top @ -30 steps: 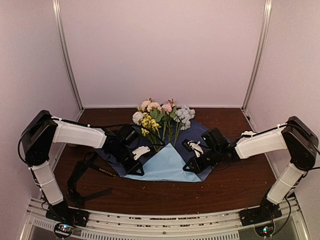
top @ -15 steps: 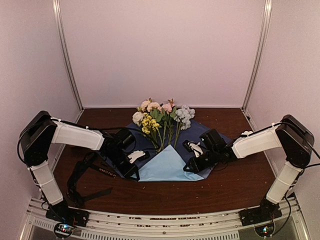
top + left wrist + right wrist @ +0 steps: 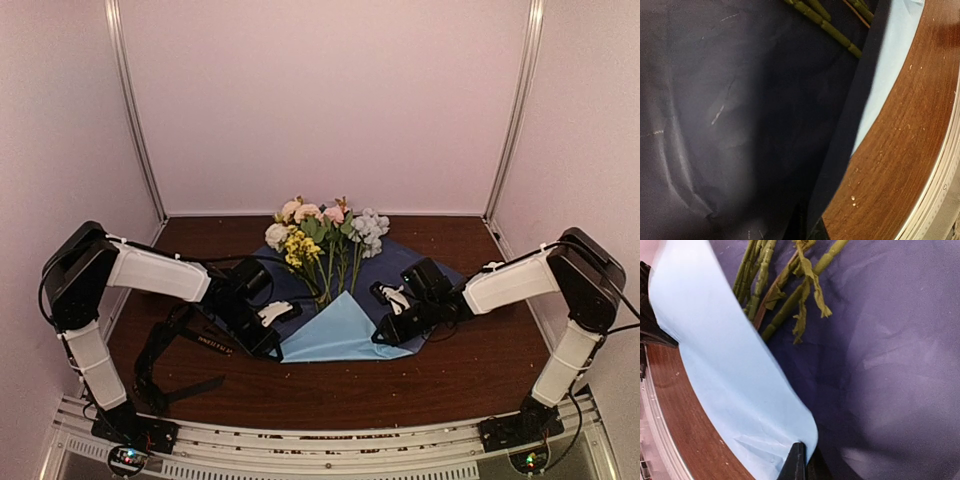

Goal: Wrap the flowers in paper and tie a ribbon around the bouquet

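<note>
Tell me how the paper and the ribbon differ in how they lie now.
The paper is a wide blue sheet; the ribbon is a narrow black strip. The paper lies under the flowers, its near corner folded up over the stems; the ribbon lies loose left of it, away from the flowers. Both rest on the brown table.

Both arms rise from their bases, bend at the elbow and slope inward and down, their forearms pointing toward each other. The left gripper (image 3: 272,340) and the right gripper (image 3: 386,335) sit low and apart, fingertips angled toward the near side. The jaws of the left one are closed, those of the right one slightly open.
</note>
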